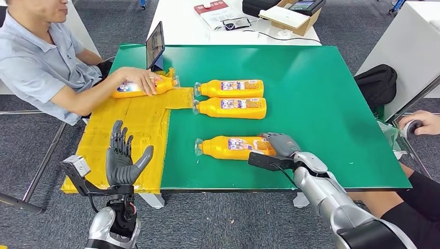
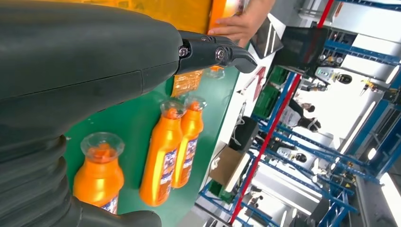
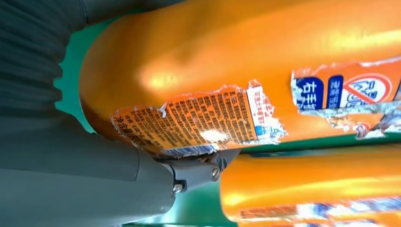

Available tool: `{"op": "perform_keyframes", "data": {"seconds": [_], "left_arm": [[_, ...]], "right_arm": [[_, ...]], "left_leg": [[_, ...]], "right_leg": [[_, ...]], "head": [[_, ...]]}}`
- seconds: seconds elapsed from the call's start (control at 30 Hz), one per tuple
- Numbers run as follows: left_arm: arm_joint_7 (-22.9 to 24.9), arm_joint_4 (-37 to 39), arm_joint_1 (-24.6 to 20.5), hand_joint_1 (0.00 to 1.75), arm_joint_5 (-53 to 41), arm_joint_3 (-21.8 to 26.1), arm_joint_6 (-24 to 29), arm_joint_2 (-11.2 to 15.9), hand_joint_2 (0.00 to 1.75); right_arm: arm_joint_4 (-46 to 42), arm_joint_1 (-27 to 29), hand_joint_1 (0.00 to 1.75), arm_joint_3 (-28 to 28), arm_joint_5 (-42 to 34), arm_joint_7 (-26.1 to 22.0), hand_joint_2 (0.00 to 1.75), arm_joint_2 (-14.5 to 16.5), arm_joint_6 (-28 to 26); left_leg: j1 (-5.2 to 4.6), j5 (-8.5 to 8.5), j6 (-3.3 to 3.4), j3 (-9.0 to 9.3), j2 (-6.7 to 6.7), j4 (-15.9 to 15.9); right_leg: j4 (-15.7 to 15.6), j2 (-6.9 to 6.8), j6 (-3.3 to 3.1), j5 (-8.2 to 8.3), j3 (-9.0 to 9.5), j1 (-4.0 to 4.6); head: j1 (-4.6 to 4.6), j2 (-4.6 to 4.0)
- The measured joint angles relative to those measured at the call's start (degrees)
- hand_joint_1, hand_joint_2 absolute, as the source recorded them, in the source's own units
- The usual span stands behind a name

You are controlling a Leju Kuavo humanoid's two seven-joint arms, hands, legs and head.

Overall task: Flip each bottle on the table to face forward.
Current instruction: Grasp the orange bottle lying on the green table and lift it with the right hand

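Observation:
Three orange bottles lie on their sides on the green mat (image 1: 321, 104), caps pointing left: two side by side at the back (image 1: 231, 88) (image 1: 232, 108) and one nearer me (image 1: 233, 147). My right hand (image 1: 280, 144) wraps the base end of the near bottle (image 3: 236, 56), whose torn label faces the right wrist camera, with the thumb (image 3: 94, 175) against its side. A fourth bottle (image 1: 136, 88) lies on the yellow cardboard (image 1: 124, 124) under a person's hand (image 1: 137, 79). My left hand (image 1: 123, 155) is raised, open and holding nothing, at the front left, and the left wrist view shows its fingers (image 2: 213, 52).
A person sits at the table's left, beside a propped tablet (image 1: 154, 47). Another person's hand (image 1: 420, 122) is at the right edge, near a black backpack (image 1: 376, 83). A white table with a box stands behind.

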Motion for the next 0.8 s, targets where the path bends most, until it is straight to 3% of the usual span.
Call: {"op": "perform_keyframes", "data": {"seconds": [0.27,0.57,0.67,0.8], "left_arm": [[-2.1,-0.2,0.6,0.0,0.7,0.0,1.4,0.0,1.75],[-4.5,-2.9,2.1,0.0,1.1,0.4,4.1,-0.3,1.75],[-3.6,-3.2,3.2,0.0,2.5,0.2,0.9,-0.3,1.75],[-2.9,-3.5,5.1,0.0,3.0,-2.0,-10.3,0.2,1.75]], "right_arm": [[-11.3,6.6,1.75,-5.5,-14.9,-3.7,1.75,2.8,0.6],[-23.7,13.3,1.75,-10.6,-21.0,-5.1,1.75,5.3,0.9],[-27.7,16.0,1.75,-12.0,-24.2,-5.7,1.75,6.4,1.8],[-32.0,19.2,1.75,-12.5,-24.9,-6.0,1.75,7.9,3.3]], "left_leg": [[0.03,0.01,0.0,-0.06,-0.01,0.0],[0.02,0.0,0.0,-0.1,-0.05,0.0],[0.02,0.0,0.0,-0.1,-0.04,0.0],[0.02,-0.01,-0.02,-0.11,-0.03,0.0]], "right_leg": [[0.0,0.0,0.0,0.0,-0.04,0.03],[0.0,-0.02,0.0,-0.01,-0.07,0.01],[0.0,-0.01,0.0,-0.01,-0.08,0.02],[0.0,-0.01,-0.01,-0.02,-0.1,0.02]], "head": [[-0.01,0.0],[0.01,0.0],[0.0,0.0],[-0.01,0.0]]}}
